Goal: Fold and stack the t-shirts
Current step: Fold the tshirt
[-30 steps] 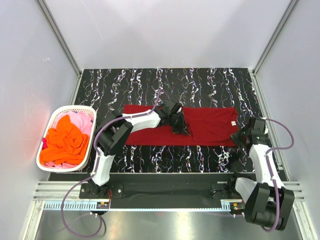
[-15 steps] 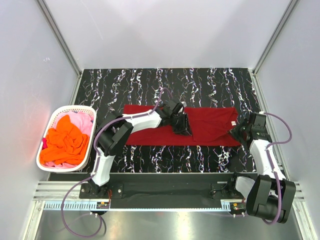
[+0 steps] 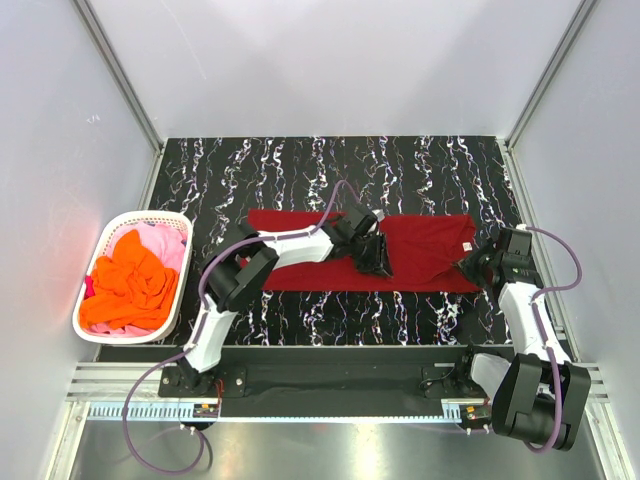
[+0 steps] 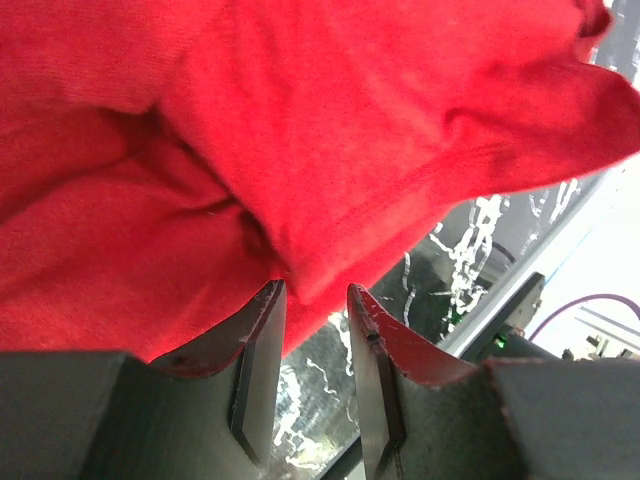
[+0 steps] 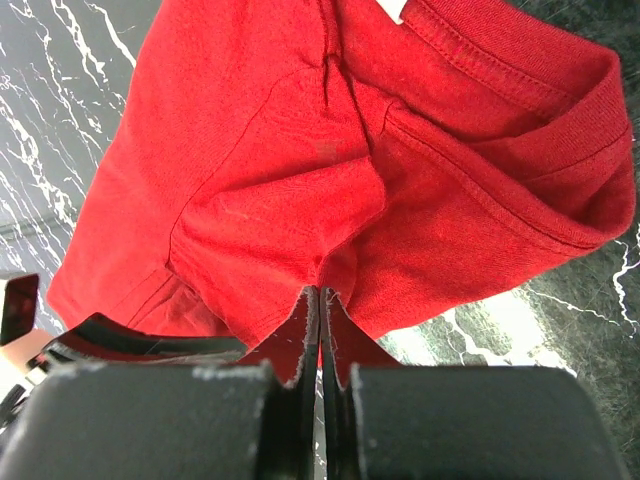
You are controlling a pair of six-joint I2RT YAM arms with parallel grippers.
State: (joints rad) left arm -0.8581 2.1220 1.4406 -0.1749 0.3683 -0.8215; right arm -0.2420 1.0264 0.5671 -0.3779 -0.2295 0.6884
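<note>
A dark red t-shirt (image 3: 425, 250) lies spread across the middle of the black marbled table, folded over into a long strip. My left gripper (image 3: 378, 262) hovers at its middle with the jaws apart; in the left wrist view a fold of the red t-shirt (image 4: 330, 130) hangs just beyond the left gripper (image 4: 315, 295), with nothing between the fingers. My right gripper (image 3: 478, 262) is at the shirt's right end, near the collar. In the right wrist view the right gripper (image 5: 322, 292) is shut on a pinch of the red t-shirt (image 5: 300, 150).
A white plastic basket (image 3: 110, 225) stands at the table's left edge, holding a crumpled orange t-shirt (image 3: 130, 280) and a pink t-shirt (image 3: 165, 240). Grey walls and metal frame rails close in the table on three sides.
My left gripper has opened, let go of the red cloth and shifted a little to the right. My right gripper has edged up and slightly left, still pinching the shirt's end.
</note>
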